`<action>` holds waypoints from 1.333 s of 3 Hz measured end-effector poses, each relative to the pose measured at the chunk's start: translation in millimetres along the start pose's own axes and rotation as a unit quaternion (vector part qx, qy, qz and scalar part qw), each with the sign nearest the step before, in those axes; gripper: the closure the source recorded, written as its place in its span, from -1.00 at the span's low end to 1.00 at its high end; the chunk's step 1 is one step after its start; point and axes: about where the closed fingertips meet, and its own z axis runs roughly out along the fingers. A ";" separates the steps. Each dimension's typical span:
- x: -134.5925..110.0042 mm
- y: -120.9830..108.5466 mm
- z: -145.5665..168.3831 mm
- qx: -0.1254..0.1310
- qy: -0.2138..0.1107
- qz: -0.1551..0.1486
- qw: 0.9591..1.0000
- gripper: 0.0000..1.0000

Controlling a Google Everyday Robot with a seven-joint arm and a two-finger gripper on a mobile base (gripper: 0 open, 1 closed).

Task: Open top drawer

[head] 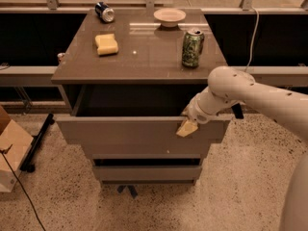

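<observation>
Speckled terrazzo floor (231, 191) spread out under a grey-brown table (144, 64) with three drawers in its front, and behind it ran a dark low wall with a pale ledge and window posts above. On the table top stood a green can (192, 47), upright near the right edge. A shallow pale bowl (169, 16) sat at the back, just behind the can and a little to its left. A yellow sponge (106, 44) lay on the left half, and a dark blue can (104, 11) lay on its side at the back left corner.

The top drawer (125, 136), the widest of the three, stood partly pulled out from under the table top, with a dark gap showing between its plain flat front panel and the table edge. Below it sat the middle drawer front (139, 152), with a tiny white dot on it, and lower still the narrowest drawer front (149, 172); both sat further back than the top one.

The robot's white arm (260, 97) reached in from the right. Its gripper (186, 127) was at the upper edge of the top drawer's front panel, near the right end, with a tan tip lying against the outer face of the panel. I could not tell whether the jaws were wide or narrow, as part of them was hidden behind the panel.

A cardboard box (12, 148) stood on the floor at the left, with a black bar (38, 141) lying beside it. A white cable (251, 37) hung down the dark wall at the right.
</observation>
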 end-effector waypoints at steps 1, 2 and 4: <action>0.3 1.1 -0.4 0.000 0.000 0.001 1.000 0.39; 1.4 9.2 -2.7 -0.002 -0.001 0.008 1.000 -0.08; 6.4 41.2 -11.0 -0.012 -0.003 0.033 0.999 -0.97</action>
